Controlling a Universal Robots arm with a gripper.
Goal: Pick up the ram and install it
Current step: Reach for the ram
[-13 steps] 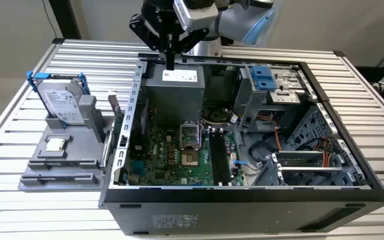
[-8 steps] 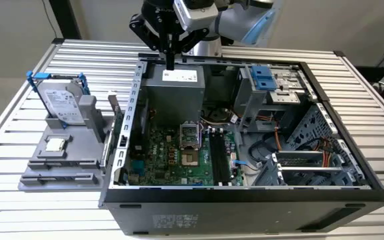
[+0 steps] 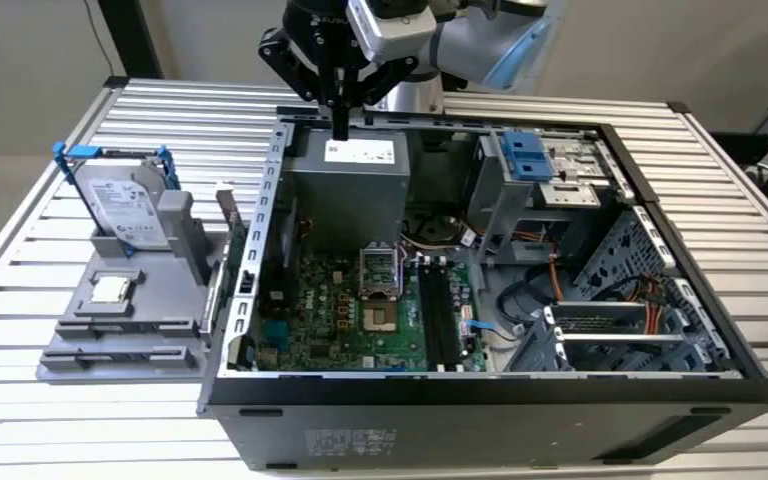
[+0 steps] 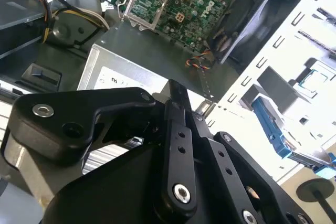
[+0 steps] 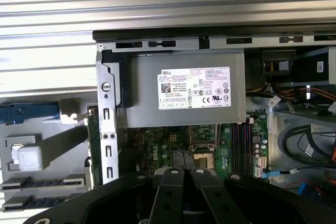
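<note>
dark ram [image 5: 92,145] on edge beside case [image 5: 107,129], long axis parallel to it

Looking like a robot lab or a workshop for working on computers. Showing a big table [image 3: 64,420] made of long metal slats. Holding an open computer case [image 3: 491,405] with its green board [image 3: 344,320] and its wires [image 3: 534,288] lying bare. Storing a hard drive [image 3: 128,200] and other small parts in a grey stand [image 3: 117,340] just beside the case. Having a grey robot arm [image 3: 484,40] with a black gripper [image 3: 341,130] hanging over the case.
</note>
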